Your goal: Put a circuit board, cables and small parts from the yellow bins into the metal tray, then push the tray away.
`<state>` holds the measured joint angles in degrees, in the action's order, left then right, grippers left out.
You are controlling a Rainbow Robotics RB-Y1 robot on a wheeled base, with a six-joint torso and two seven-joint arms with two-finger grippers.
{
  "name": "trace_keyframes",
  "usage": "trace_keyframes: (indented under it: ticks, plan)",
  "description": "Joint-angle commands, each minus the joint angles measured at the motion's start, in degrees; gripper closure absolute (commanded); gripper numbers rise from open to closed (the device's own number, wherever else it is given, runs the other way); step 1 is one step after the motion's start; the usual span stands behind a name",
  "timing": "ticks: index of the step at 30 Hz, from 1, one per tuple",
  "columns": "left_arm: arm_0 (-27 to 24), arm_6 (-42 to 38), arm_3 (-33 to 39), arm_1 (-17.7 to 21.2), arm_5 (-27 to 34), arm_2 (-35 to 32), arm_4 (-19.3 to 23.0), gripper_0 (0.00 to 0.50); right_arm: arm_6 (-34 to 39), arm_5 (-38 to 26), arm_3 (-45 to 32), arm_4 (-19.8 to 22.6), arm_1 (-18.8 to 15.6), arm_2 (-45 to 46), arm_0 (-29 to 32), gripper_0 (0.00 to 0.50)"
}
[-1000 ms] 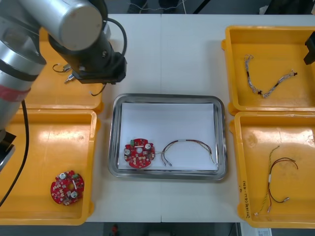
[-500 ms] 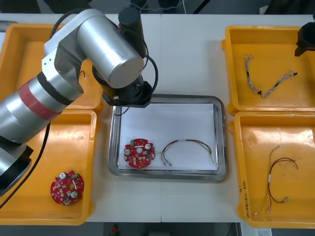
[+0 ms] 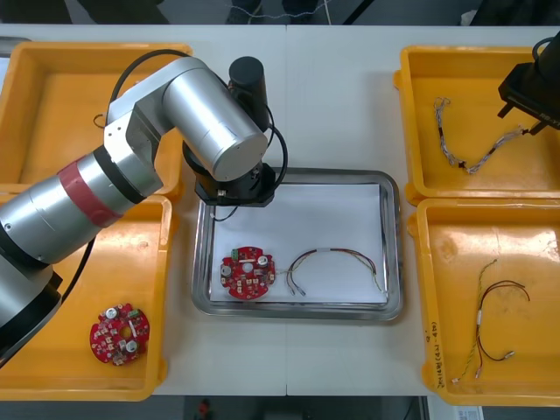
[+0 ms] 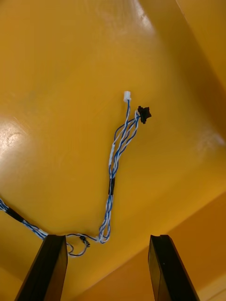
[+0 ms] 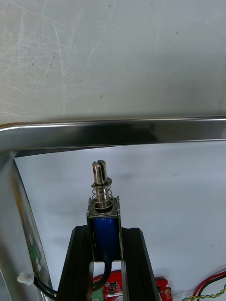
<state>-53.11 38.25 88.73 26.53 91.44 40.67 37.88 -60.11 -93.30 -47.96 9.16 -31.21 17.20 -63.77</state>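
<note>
While the left arm bends across the light table (image 3: pixel 324 96), its left gripper (image 5: pixel 105 231) sits over the far left corner of the shiny rectangular metal tray (image 3: pixel 297 311) with the white lining. Its black fingers (image 5: pixel 135 263) are clamped on a small metal part (image 5: pixel 104 209) with a blue body, a spring and a round pin standing out past the fingertips, and a black lead trailing back beside the fingers. The part hangs just inside the tray's far rim, over bare white lining; whether it touches that lining I cannot tell. Nearer in the tray lie a round red circuit board (image 3: pixel 248 273) at the left and, just beside it, a thin looped cable of red and yellow wires (image 3: pixel 337 261). Over at the right, the right gripper (image 4: pixel 104 238) hovers above the far right yellow plastic bin (image 3: pixel 409 122), its two fingers standing well apart with nothing between them. On that bin's floor, beyond the fingertips, lies the twisted blue and white cable (image 4: pixel 117 150), its white plug and black plug at the end nearer the gripper. A second round red board (image 3: pixel 120 333) rests in the near left yellow bin (image 3: pixel 163 262), and another red and yellow cable (image 3: pixel 490 319) lies in the near right yellow bin (image 3: pixel 422 289).
</note>
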Motion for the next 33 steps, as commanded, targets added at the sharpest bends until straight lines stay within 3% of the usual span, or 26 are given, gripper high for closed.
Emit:
trace_keyframes:
  ticks: [1,17,18,19,20,22,23,33]
  plan:
    - [1.2,-3.8,0.6,-1.2,-2.1,1.3,-2.0,0.5,2.8,1.5,-1.0,0.2,1.2,0.7,-0.4,0.0]
    - [2.8,-4.6,0.6,-1.2,-2.7,1.9,-3.1,0.485,5.7,8.9,-0.9,1.8,2.2,1.4,6.8,0.0]
    - [2.8,-4.7,0.6,-1.2,-2.8,1.9,-3.1,0.458,5.9,9.2,-1.0,1.9,2.4,1.5,7.0,0.0]
    - [2.8,-4.6,0.6,-1.2,-2.8,2.0,-3.1,0.344,6.9,9.5,-1.0,2.1,2.6,1.6,7.3,0.0]
    - [2.8,-4.7,0.6,-1.2,-2.8,2.0,-3.1,0.194,8.0,10.0,-0.9,2.3,2.9,1.6,7.4,0.0]
    - [2.8,-4.7,0.7,-1.2,-2.8,2.0,-3.1,0.027,9.5,10.5,-1.0,2.4,3.4,1.7,7.7,0.0]
    - [2.8,-4.8,0.7,-1.2,-2.8,1.9,-3.1,0.0,10.5,10.8,-1.0,2.6,3.8,1.7,7.8,0.0]
    - [2.8,-5.6,2.5,-0.6,-1.9,1.5,-3.1,0.0,13.1,13.4,-1.0,3.5,4.8,1.9,10.5,0.0]
